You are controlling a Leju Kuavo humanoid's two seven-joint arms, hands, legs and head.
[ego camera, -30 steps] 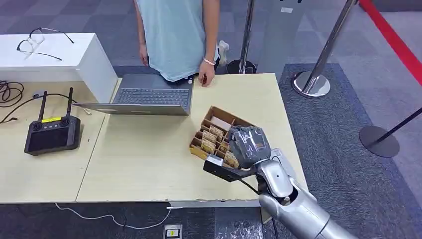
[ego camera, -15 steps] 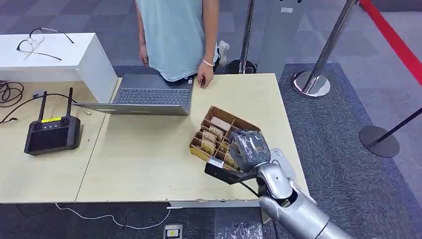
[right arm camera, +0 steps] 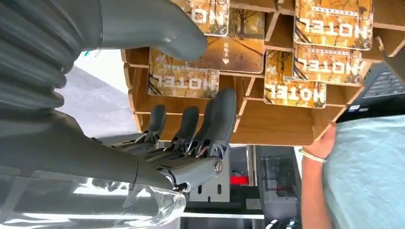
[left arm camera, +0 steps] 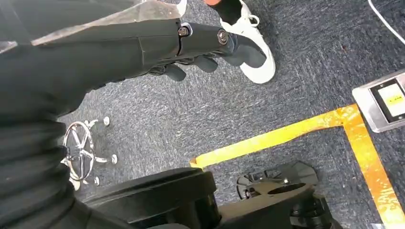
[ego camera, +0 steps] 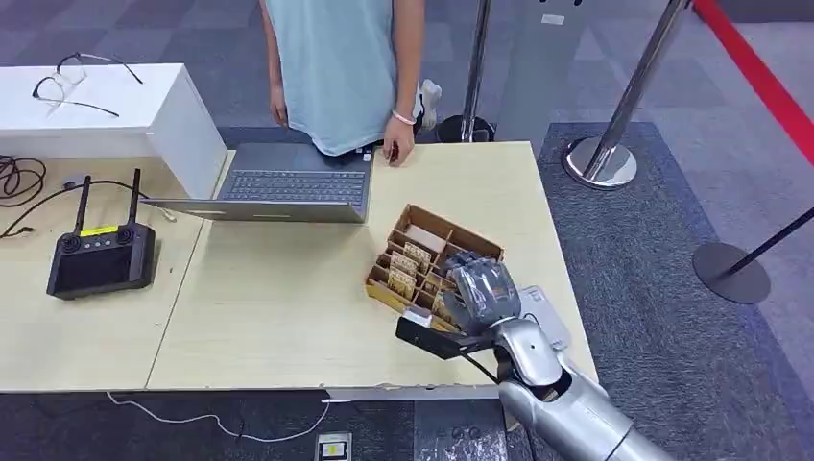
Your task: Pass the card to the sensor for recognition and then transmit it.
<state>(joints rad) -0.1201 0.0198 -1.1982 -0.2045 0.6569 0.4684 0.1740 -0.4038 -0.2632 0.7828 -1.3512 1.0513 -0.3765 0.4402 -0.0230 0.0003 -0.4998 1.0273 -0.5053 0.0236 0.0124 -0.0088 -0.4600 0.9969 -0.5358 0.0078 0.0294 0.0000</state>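
A cardboard box (ego camera: 419, 230) of hotel cards (ego camera: 401, 281) stands on the table's right half. My right hand (ego camera: 482, 288) hovers over its near right corner, fingers pointing roughly level. In the right wrist view the thumb (right arm camera: 157, 24) lies over a card with an autumn picture (right arm camera: 231, 45), and the darker fingers (right arm camera: 217, 119) stand apart below it, against the box's wooden wall (right arm camera: 267, 124). No card is clearly pinched. A flat grey-white sensor (ego camera: 539, 312) lies just right of the hand. My left hand (left arm camera: 205, 47) hangs over the floor, holding nothing.
A person in a light shirt stands at the far edge, one hand (ego camera: 395, 149) on the table beside a laptop (ego camera: 288, 187). A black controller (ego camera: 101, 257) and cables lie at the left. A white box (ego camera: 163, 115) carries glasses. Stanchion bases (ego camera: 600, 161) stand on the right.
My right hand has sunk lower and drifted toward the table's near edge, closing in on the box's near right corner. The person's hand shifted slightly.
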